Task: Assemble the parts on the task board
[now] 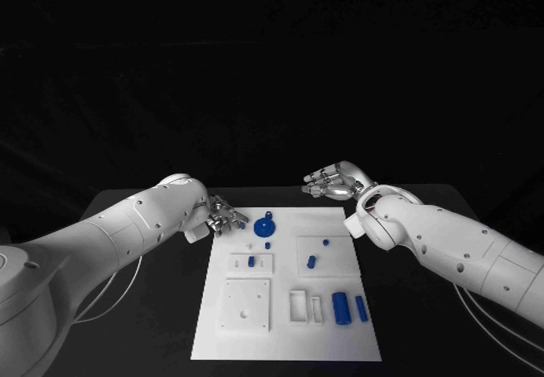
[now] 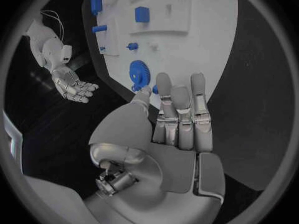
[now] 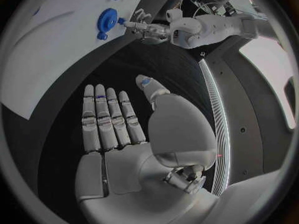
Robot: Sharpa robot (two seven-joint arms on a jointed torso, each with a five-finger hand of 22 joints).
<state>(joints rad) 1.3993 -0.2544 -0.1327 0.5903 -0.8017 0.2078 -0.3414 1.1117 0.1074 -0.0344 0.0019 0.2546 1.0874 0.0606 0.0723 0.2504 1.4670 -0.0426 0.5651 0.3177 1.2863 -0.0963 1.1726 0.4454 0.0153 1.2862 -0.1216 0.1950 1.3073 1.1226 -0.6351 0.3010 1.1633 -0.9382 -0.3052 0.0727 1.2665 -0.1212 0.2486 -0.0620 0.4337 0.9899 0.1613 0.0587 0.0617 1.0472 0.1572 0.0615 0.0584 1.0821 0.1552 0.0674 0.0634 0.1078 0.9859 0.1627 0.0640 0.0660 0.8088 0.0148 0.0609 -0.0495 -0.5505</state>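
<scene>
Left hand point(image 1: 223, 217) hovers right at the task board point(image 1: 284, 342)'s far left corner, fingers extended and spread, nothing in them. The blue gear point(image 1: 264, 228) lies on the task board's far end, just beside that hand, toward the board's middle from the fingertips point(image 2: 181, 97). It looks flat on the plate, with a small peg point(image 1: 269, 214) just beyond it, though from the head camera I can't be sure whether the two touch. Right hand point(image 1: 332, 181) floats off the task board's far right corner, palm open, fingers straight, holding nothing, well apart from the gear. So the left hand is clearly nearer; a short reach inward along the board's far edge should put it over the gear.
</scene>
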